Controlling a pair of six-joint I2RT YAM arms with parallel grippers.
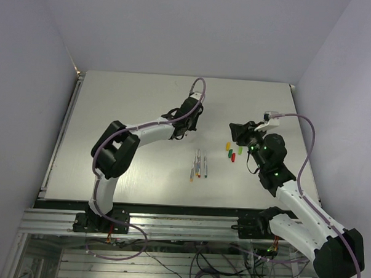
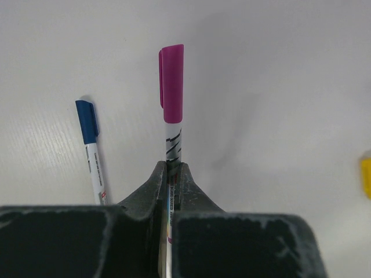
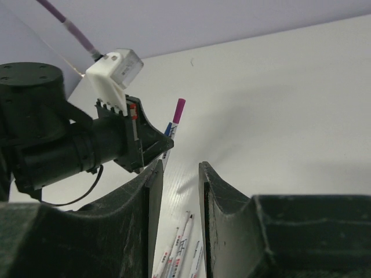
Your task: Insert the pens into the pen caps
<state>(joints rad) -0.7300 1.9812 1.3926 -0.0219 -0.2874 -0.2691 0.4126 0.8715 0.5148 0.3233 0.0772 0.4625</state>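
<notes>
Gripping a pen (image 2: 173, 142) topped by the magenta cap (image 2: 172, 84), the left end effector (image 2: 172, 174) holds it above the worktop (image 2: 278, 87). The right end effector (image 3: 181, 179) stands narrowly parted, empty, near loose caps (image 1: 232, 152).

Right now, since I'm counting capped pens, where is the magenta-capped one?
In the left wrist view, the magenta-capped pen is clamped in the left gripper, cap outward, with the blue-capped pen on the table just left of it.

White arms (image 1: 152, 130), black claws (image 3: 181, 171), purple cables (image 3: 68, 25).
</notes>
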